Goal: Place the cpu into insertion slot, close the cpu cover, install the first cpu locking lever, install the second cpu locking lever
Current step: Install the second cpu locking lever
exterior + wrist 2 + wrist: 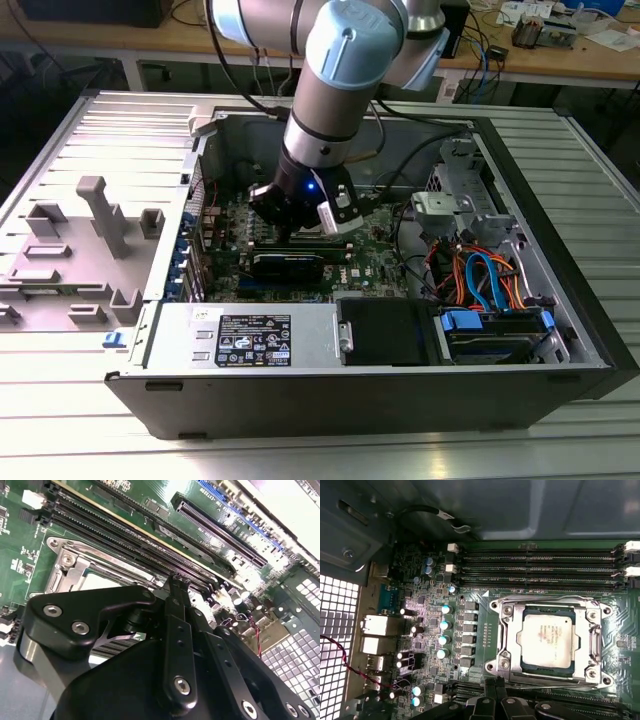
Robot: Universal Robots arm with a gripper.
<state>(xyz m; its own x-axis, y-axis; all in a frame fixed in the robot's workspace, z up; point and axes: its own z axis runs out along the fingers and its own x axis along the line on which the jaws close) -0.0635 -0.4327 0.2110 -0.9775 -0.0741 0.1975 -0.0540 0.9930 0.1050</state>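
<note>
Chip placement is what I check first: in the first wrist view I see the cpu [549, 640] lying flat in the insertion slot [549, 611], silvery top facing the camera, its edges square with the socket and its slightly longer side running at right angles to the black memory slots [540, 560] beside it. The cpu cover [520, 625] is folded down over it, its metal frame ringing the chip so that the chip's centre shows through the cut-out. A thin wire lever [555, 682] runs along the socket edge nearest the gripper; whether it is latched I cannot make out. The gripper [495, 686] pokes into that view just beside that edge of the socket, its fingers [489, 687] pressed together with nothing between them that I can see. In the second wrist view the gripper's black linkage covers most of the socket, leaving one corner of the frame [70, 562] visible. In the exterior view the arm [335, 95] reaches down into the open computer case [560, 260], and its wrist hides the socket from me.
</note>
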